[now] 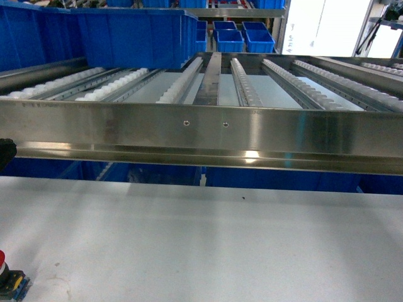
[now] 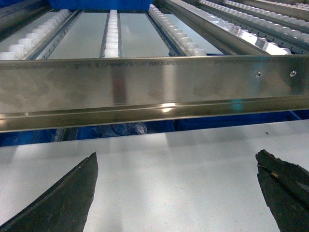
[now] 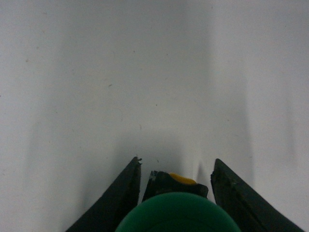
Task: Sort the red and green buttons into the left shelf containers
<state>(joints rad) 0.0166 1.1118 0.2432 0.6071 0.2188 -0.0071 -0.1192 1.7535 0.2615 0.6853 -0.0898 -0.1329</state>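
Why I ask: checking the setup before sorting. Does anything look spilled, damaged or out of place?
Nothing stands out. The red button sits on the white table, the green button lies between the right gripper's fingers, and the shelf rail looks straight.

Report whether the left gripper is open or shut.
Open: the left gripper has its fingers spread wide over bare table, holding nothing.

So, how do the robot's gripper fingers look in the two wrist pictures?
Both grippers have two black, wedge-shaped fingers tapering to points. The left gripper fingers look matte, with rough, wrinkled surfaces. The right gripper fingers are smoother, with slightly chipped tips. No cables or markings show.
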